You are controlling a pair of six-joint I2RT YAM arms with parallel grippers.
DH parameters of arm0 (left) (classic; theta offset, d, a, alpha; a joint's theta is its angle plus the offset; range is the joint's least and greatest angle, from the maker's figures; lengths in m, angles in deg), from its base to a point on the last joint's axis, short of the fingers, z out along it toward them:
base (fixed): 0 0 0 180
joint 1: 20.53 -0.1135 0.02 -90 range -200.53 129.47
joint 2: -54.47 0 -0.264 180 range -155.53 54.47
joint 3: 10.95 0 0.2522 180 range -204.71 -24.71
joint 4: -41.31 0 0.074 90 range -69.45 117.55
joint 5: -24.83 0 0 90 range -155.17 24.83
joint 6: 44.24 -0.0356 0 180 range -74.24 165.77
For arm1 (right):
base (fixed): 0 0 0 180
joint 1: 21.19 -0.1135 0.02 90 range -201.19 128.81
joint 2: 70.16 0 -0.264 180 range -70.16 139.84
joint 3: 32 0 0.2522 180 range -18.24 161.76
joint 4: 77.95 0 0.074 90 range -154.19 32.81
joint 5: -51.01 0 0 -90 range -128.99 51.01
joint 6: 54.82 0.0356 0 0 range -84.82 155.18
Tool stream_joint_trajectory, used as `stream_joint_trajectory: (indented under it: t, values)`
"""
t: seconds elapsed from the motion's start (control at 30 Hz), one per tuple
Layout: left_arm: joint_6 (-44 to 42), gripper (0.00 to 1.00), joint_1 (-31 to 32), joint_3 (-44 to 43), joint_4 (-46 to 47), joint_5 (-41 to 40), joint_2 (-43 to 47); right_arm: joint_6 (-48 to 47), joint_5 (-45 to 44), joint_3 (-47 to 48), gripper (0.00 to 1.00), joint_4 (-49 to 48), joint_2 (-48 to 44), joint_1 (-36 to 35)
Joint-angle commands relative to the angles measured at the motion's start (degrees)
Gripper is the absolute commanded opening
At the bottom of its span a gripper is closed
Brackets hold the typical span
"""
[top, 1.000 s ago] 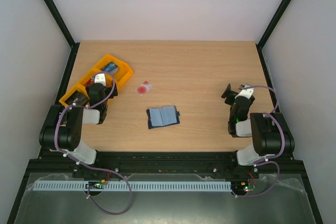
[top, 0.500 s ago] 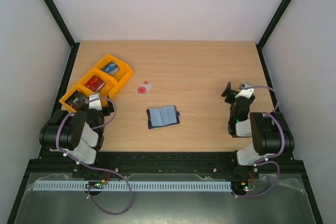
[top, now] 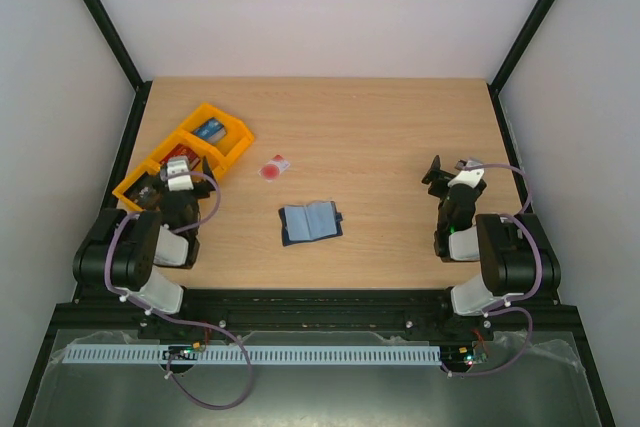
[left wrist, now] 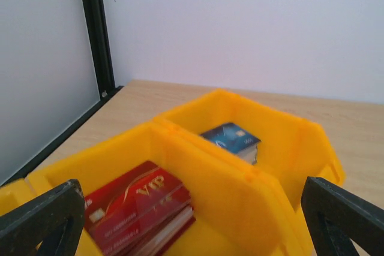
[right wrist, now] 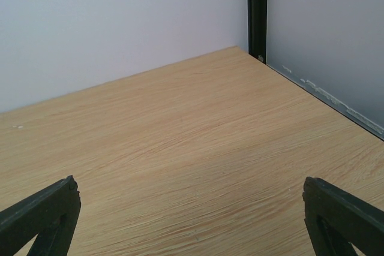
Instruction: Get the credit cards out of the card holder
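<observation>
The navy card holder [top: 310, 222] lies unfolded at the table's middle, its lighter blue pockets facing up; I cannot tell whether cards sit in them. A white credit card with a red round mark [top: 274, 168] rests on the wood just beyond it, to the left. My left gripper [top: 175, 160] [left wrist: 192, 214] hangs open over the near part of the orange tray [top: 232, 147], far left of the holder. My right gripper [top: 450, 168] [right wrist: 192, 217] stands open above bare wood at the right, holding nothing.
The orange tray [left wrist: 240, 190] has three compartments: a stack of red cards lettered VIP [left wrist: 141, 208] in the middle one, blue cards [left wrist: 231, 139] in the far one. Black frame posts [left wrist: 95, 28] [right wrist: 257, 10] and white walls close in the table.
The left arm drew back from over the tray towards its base, then came forward again to the tray's near end. The right arm, holder and white card have not moved.
</observation>
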Motion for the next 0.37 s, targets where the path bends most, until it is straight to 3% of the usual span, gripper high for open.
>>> stream_joint_trajectory:
  t: [0.0, 0.33]
  values:
    - [2.46, 0.99, -0.03, -4.59, -6.05, -3.65, 0.66, -0.84, -0.86, -0.37, 0.99, -3.0, 0.4, 0.14]
    - [1.91, 0.99, 0.24, -4.19, -5.26, -3.49, 0.67, -0.87, -0.74, -0.2, 0.99, -2.82, 0.42, 0.14]
